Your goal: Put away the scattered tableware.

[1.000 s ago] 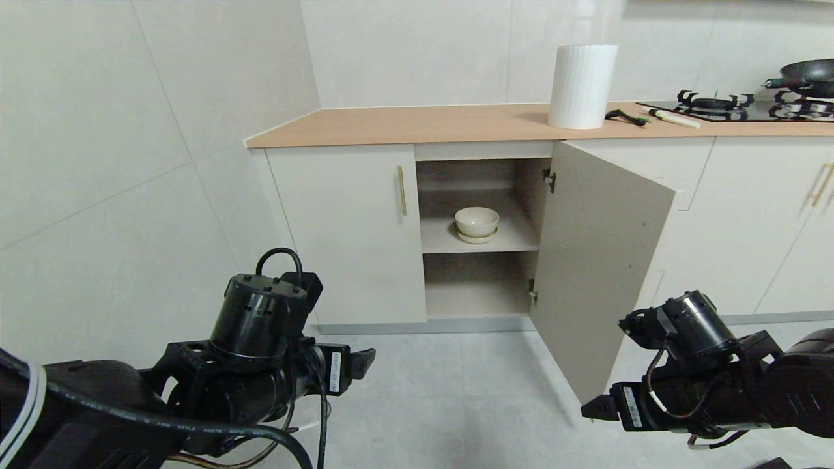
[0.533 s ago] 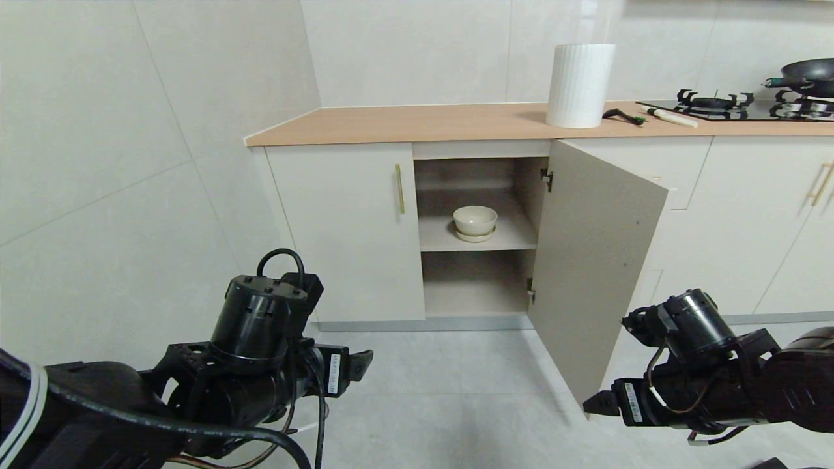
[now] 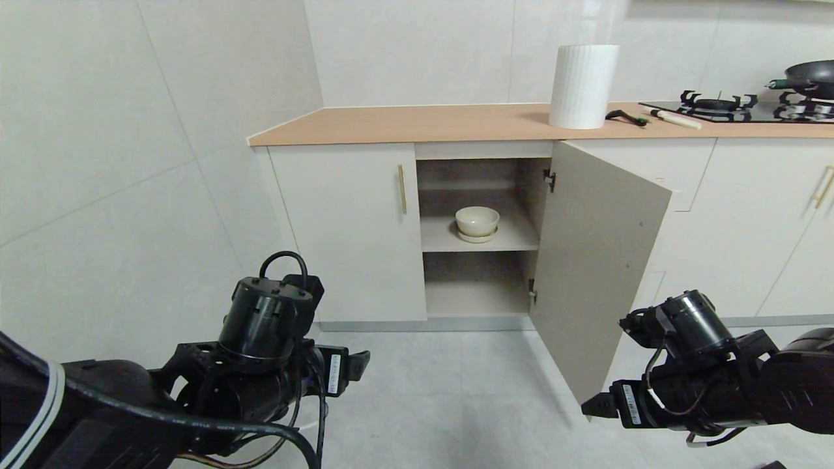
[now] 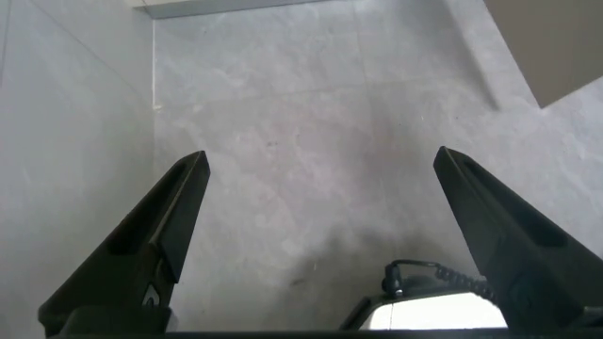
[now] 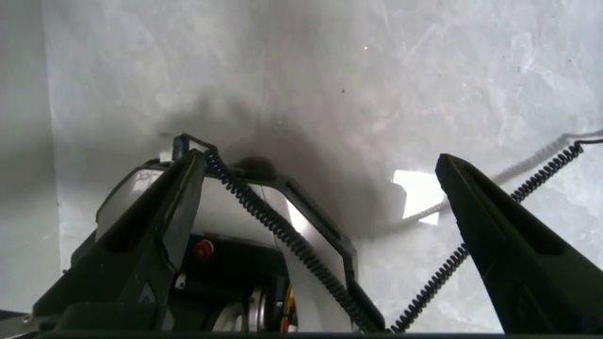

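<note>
Bowl (image 3: 477,219), cream-coloured, stands on a matching saucer (image 3: 476,238) on the middle shelf (image 3: 515,238) of the open base cabinet (image 3: 482,151), against the far wall. To the right of the opening, the cabinet's right-hand door (image 3: 603,273) is swung wide toward the near side. The left-hand door (image 3: 345,234) is closed and carries a brass handle (image 3: 402,189).

On the wooden countertop (image 3: 404,122) above, a tall white ribbed container (image 3: 583,85) stands over the right edge of the opening. Just right of it lie a dark-handled utensil (image 3: 624,117) and a pale-handled knife (image 3: 675,119). Farther right is a gas hob (image 3: 717,104) with a dark pan (image 3: 808,70).

Both arms hang low on the near side, over the grey tiled floor (image 3: 456,391) and well apart from the shelf. The left gripper (image 4: 320,160) has its fingers spread wide with nothing between them. The right gripper (image 5: 318,160) is equally wide and empty, near the lower corner of the open door.
</note>
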Controlling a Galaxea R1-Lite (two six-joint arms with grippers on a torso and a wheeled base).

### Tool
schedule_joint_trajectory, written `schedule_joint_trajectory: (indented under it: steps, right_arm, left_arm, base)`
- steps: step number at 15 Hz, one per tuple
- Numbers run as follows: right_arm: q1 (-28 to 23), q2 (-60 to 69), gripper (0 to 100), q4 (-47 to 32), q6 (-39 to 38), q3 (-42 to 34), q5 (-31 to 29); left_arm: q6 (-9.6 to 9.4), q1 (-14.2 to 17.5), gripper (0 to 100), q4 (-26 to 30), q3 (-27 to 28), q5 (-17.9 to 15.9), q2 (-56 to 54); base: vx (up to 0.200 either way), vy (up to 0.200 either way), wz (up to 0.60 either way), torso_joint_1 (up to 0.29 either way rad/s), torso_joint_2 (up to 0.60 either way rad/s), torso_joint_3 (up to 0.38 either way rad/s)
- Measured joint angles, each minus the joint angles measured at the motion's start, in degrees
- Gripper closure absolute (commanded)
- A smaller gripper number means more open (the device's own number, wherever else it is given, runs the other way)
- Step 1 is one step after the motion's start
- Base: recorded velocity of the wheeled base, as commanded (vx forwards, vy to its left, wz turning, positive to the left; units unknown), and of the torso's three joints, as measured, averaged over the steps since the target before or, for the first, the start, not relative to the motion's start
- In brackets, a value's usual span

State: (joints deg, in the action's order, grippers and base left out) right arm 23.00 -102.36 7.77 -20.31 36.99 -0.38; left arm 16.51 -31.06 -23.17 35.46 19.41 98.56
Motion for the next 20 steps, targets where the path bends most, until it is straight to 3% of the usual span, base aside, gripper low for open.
schedule_joint_trajectory:
  steps: [4,11,20]
  right_arm:
    - [-0.07,-0.02,0,0.04,0.00,0.00,0.16]
    - [-0.02,-0.11,0,0.02,0.01,-0.05,0.24]
    - [-0.62,-0.02,0,-0.29,0.22,-0.17,-0.11]
  left_arm:
    - [0.00,0.06,0,-0.02,0.09,-0.01,0.22]
    - [0.10,0.33,0,0.05,0.39,0.02,0.28]
    - [-0.01,0.37,0,0.13,0.17,0.10,0.33]
  base:
    - [0.000,-0.200,0.00,0.002,0.00,0.002]
    - [0.000,0.000,0.00,0.000,0.00,0.000]
    - [0.178,0.000,0.00,0.001,0.00,-0.001]
